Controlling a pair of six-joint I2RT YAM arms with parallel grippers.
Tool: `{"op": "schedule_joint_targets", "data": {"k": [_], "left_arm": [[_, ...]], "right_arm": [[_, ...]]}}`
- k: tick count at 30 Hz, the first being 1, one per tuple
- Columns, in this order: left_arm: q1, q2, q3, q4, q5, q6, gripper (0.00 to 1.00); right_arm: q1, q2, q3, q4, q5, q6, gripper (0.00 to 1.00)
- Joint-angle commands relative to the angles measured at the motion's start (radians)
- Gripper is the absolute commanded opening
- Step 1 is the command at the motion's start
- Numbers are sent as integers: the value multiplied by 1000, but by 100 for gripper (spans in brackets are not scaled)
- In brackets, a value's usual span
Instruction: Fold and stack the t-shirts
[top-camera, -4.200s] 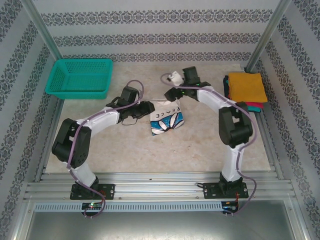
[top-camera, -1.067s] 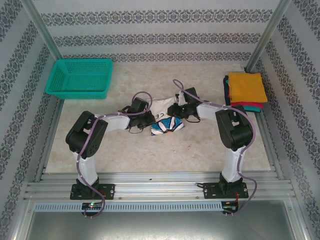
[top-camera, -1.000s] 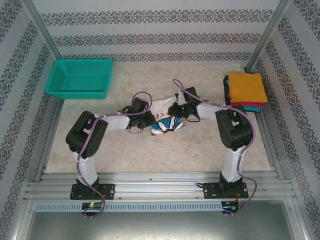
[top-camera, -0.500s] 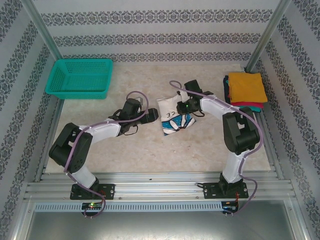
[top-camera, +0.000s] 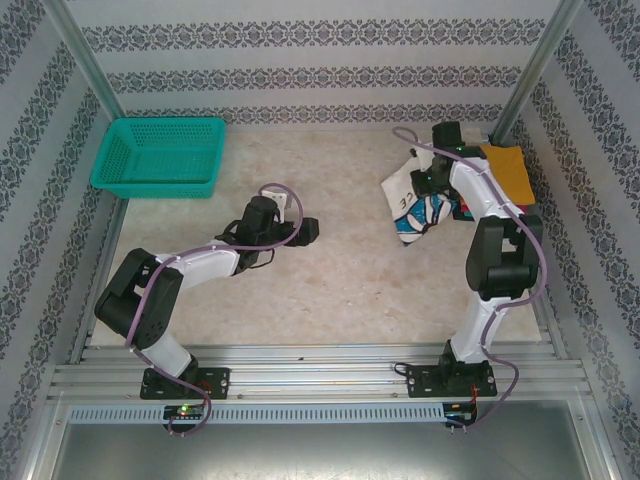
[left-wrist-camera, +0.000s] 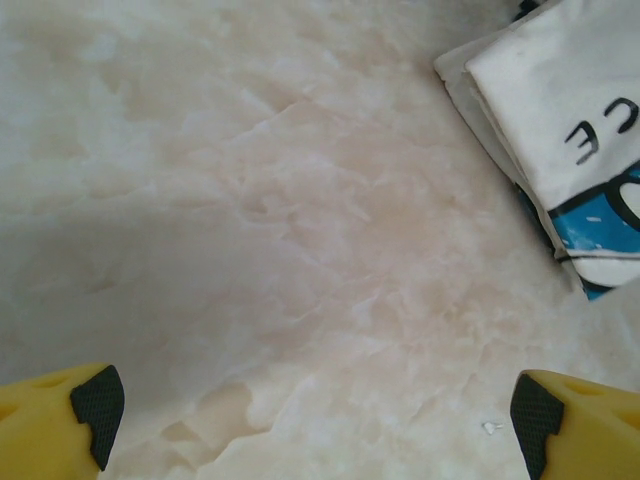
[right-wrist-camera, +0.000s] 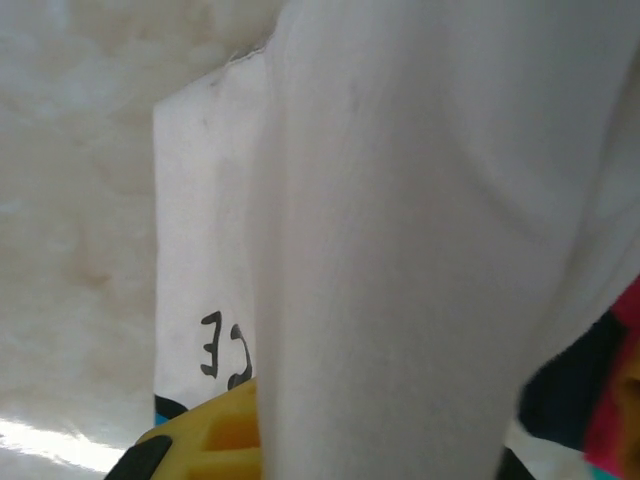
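LEFT: your left fingers (left-wrist-camera: 95, 400) stand wide apart and empty over the bare tabletop (top-camera: 340, 290); park them clear | RIGHT: your right fingers (right-wrist-camera: 205, 440) are clamped on the folded white t-shirt (top-camera: 412, 205), held up just beside the stack (top-camera: 505, 170) | NEXT: carry it over the orange top, square the edges, lower it flat, then release.

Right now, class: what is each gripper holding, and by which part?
The right gripper is shut on the folded white t-shirt, pinching it near its far edge; the left gripper is open and holds nothing.
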Motion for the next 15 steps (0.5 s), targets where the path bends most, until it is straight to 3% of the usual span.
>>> {"op": "schedule_joint_targets", "data": {"k": [1, 15], "left_arm": [[-7, 8, -3, 85, 68, 46, 100], [-47, 31, 21, 98, 88, 91, 100]], "right_arm": [[-25, 39, 109, -89, 68, -96, 0], [-164, 190, 563, -267, 104, -165, 0]]}}
